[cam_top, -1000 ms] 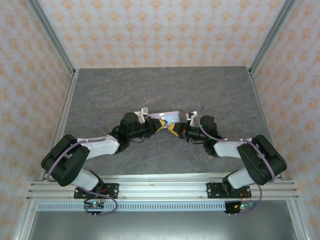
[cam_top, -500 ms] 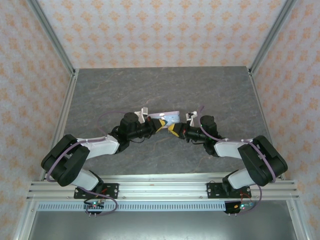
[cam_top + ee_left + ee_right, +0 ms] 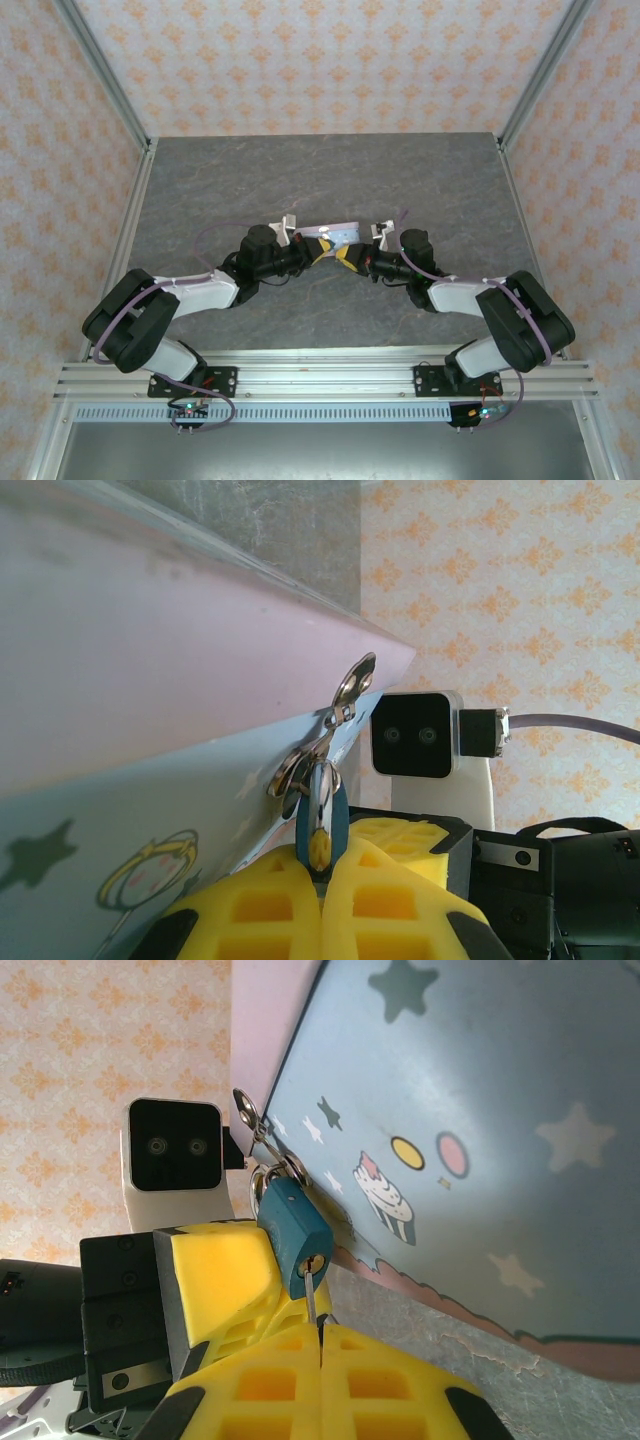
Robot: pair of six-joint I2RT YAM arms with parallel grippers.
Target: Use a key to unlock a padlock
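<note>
The padlock [image 3: 292, 1228] is small and blue, and hangs by its shackle from the metal hasp [image 3: 262, 1138] of a pale-blue cartoon-printed tin [image 3: 480, 1110]. My left gripper [image 3: 322, 865] is shut on the padlock [image 3: 322, 815], seen edge-on between its yellow pads. My right gripper [image 3: 320, 1332] is shut on the key [image 3: 312, 1298], whose thin blade runs up into the keyhole at the padlock's bottom. From above, the left gripper [image 3: 322, 247] and the right gripper [image 3: 352, 260] meet tip to tip at the front edge of the tin [image 3: 338, 232].
The tin lies mid-table on the grey stone-patterned tabletop [image 3: 320, 180]. Metal frame posts [image 3: 105, 80] and patterned walls enclose the table on three sides. Both arms reach inward from the near rail [image 3: 320, 380].
</note>
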